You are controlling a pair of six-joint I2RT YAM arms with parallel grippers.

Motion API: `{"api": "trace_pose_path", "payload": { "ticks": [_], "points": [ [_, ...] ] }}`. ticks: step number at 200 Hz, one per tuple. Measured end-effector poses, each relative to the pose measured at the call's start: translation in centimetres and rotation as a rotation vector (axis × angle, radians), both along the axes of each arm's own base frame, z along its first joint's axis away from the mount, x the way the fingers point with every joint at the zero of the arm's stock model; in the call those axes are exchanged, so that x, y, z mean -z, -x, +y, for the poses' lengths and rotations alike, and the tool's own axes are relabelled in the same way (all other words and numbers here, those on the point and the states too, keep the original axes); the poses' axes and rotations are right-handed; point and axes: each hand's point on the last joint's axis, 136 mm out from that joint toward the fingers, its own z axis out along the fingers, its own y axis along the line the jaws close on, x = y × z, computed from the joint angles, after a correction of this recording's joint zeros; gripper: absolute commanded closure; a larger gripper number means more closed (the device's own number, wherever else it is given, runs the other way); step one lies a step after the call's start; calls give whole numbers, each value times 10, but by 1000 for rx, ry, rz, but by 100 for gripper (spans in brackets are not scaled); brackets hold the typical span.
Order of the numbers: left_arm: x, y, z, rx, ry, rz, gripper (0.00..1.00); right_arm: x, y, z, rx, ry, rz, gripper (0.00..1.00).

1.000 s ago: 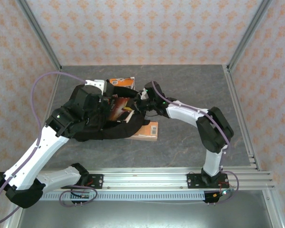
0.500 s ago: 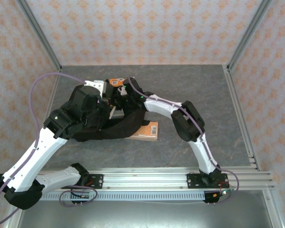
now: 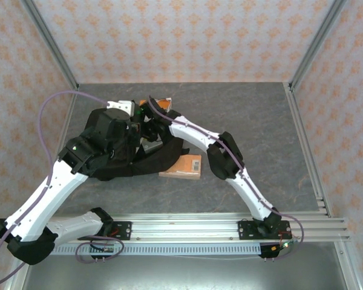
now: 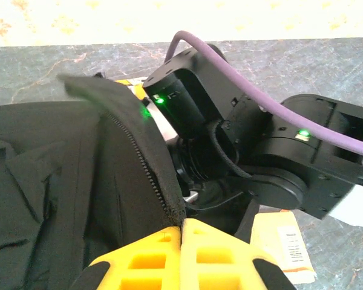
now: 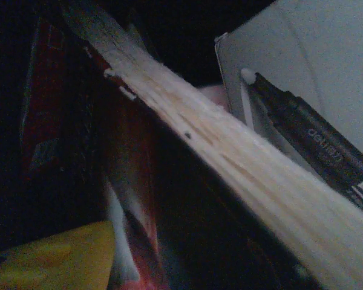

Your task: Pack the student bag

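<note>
- Top external view first: the student bag (image 3: pixel 142 162) lies slumped on the grey table (image 3: pixel 254 121). Its black fabric spreads out on the near side of both sets of jaws.
- On the left wrist view, my left gripper (image 4: pixel 181 244) has its yellow fingers pressed together. They are pinching the bag's zipper edge (image 4: pixel 146 175), which runs up and away from the jaws.
- Left of those jaws I see folded black bag cloth. Just beyond them the right arm's black wrist (image 4: pixel 230 139) tips down behind the raised edge.
- My right gripper (image 3: pixel 146 125) sits at the bag's opening, close beside the left jaws.
- The right wrist view is dark, with one yellow finger (image 5: pixel 54 260) at lower left. These jaws are spread, not gripping.
- Ahead of that finger a red-covered book (image 5: pixel 230 175) shows its pale page edge running diagonally.
- Beyond the page edge a black marker (image 5: pixel 314 139) lies on a white surface (image 5: pixel 302 60).
- Further out, a tan book (image 3: pixel 186 166) with a barcode label lies flat on the table, right of the jaws, with its left part under the bag.
- An orange item (image 3: pixel 160 103) lies past the right wrist.
</note>
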Motion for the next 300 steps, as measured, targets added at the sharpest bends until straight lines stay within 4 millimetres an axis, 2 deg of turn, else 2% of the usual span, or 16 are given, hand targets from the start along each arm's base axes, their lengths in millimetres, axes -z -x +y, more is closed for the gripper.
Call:
{"api": "trace_pose_path", "payload": {
  "ticks": [33, 72, 137, 144, 160, 177, 195, 218, 236, 251, 274, 300],
  "points": [
    [-2, -3, 4, -25, -11, -16, 100, -21, 14, -38, 3, 68, -43, 24],
    [0, -9, 12, -68, -19, -17, 100, -48, 16, -86, 63, 109, -103, 24],
    [26, -27, 13, -104, -41, 28, 100, -79, 38, -179, 176, 168, -270, 21],
    [30, -29, 12, -104, -46, 37, 100, -82, 42, -189, 193, 182, -291, 16],
    [43, -37, 6, -98, -57, 65, 100, -83, 51, -212, 225, 217, -331, 13],
    [61, -46, -5, -79, -60, 109, 100, -76, 61, -234, 256, 253, -342, 15],
    [82, -54, -16, -62, -52, 163, 100, -57, 67, -255, 291, 283, -309, 20],
    [104, -58, -28, -42, -35, 217, 97, -14, 76, -282, 350, 301, -183, 29],
    [116, -58, -36, -20, -4, 249, 94, 17, 91, -294, 391, 269, -46, 33],
    [128, -56, -43, -4, 31, 277, 87, 34, 106, -293, 401, 224, 55, 36],
    [151, -48, -51, 13, 75, 336, 61, 44, 121, -279, 401, 118, 176, 40],
    [169, -37, -61, 43, 98, 389, 52, 53, 128, -264, 402, 30, 280, 47]
  ]
}}
